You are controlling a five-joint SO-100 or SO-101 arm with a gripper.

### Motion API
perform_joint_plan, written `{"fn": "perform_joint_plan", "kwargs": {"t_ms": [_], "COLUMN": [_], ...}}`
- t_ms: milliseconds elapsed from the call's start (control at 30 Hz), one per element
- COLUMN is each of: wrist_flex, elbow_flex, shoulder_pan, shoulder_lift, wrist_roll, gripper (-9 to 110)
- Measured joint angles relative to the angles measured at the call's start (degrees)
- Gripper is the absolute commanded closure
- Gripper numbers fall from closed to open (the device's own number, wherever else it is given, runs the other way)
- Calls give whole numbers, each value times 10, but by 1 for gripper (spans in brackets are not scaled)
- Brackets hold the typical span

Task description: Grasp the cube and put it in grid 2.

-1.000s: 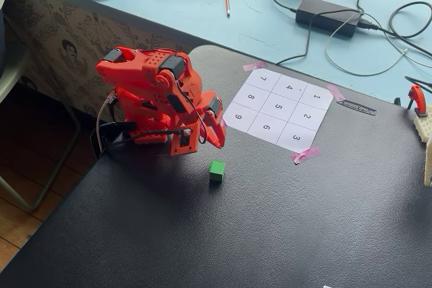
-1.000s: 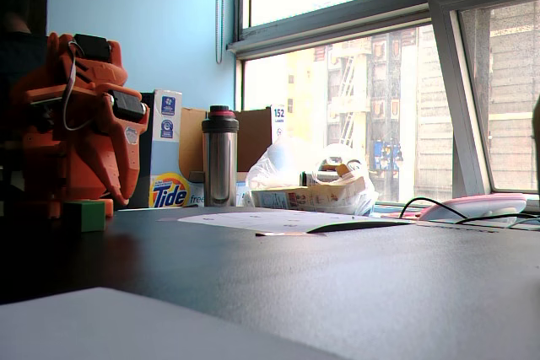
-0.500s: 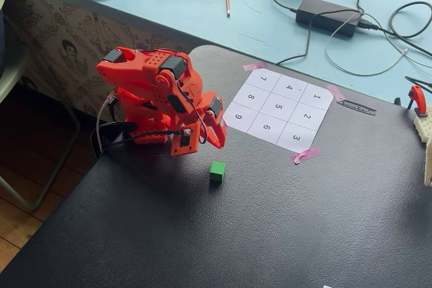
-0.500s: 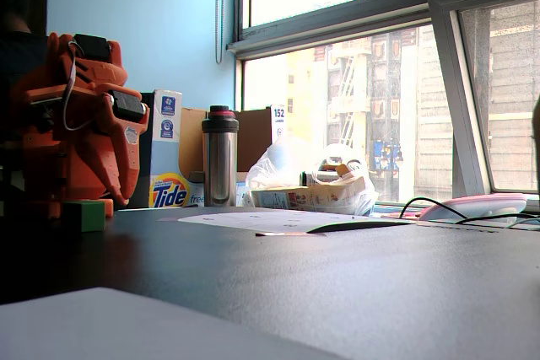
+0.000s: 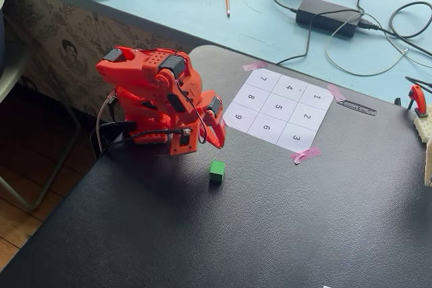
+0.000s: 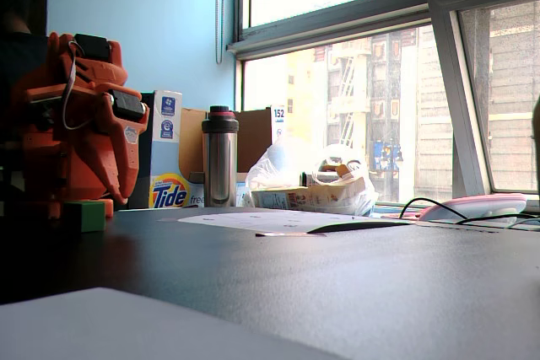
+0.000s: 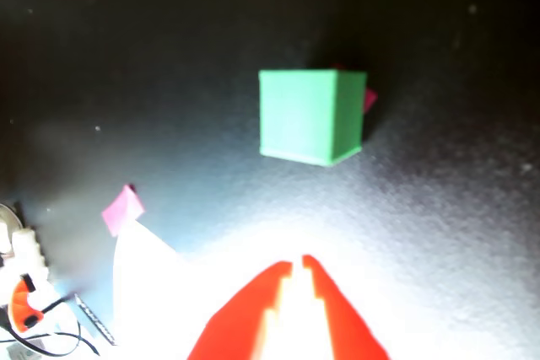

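**Wrist view: claw together, cube free ahead of it**

In the wrist view the claw [image 7: 296, 263] enters from the bottom edge with its two red tips almost meeting; only a thin slit is between them. It holds nothing and touches nothing. I judge that it must open before it can take anything.

A little further on, the cube [image 7: 310, 115] sits flat on the black mat [image 7: 456, 233], apart from the tips and nearly in line with them. A pink scrap [image 7: 370, 99] shows just behind its right edge.

In a fixed view the arm [image 5: 158, 99] is folded low near the mat's edge, so the claw [image 5: 217, 141] points down near the cube [image 5: 217, 170].

Farther off lies the taped sheet [image 5: 253, 76]. Grid 2 [image 5: 306, 117] is empty, well apart from the cube, on the sheet's far side from the arm. The grasp seems not yet begun.
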Motion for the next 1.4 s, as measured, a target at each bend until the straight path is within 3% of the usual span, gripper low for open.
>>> {"fn": "perform_joint_plan", "kwargs": {"t_ms": [467,667,1000,1200,1400], "wrist_flex": [1,2,11,10,-8], "elbow_flex": [-28,-54,-163,-257,-298], "shoulder_pan": [-1,1,13,53,103], "shoulder_lift": [-27,-57,-192,-296,-374], "wrist_roll": [0,7,16,16,6], "gripper": [101,90,83,72,71]}}
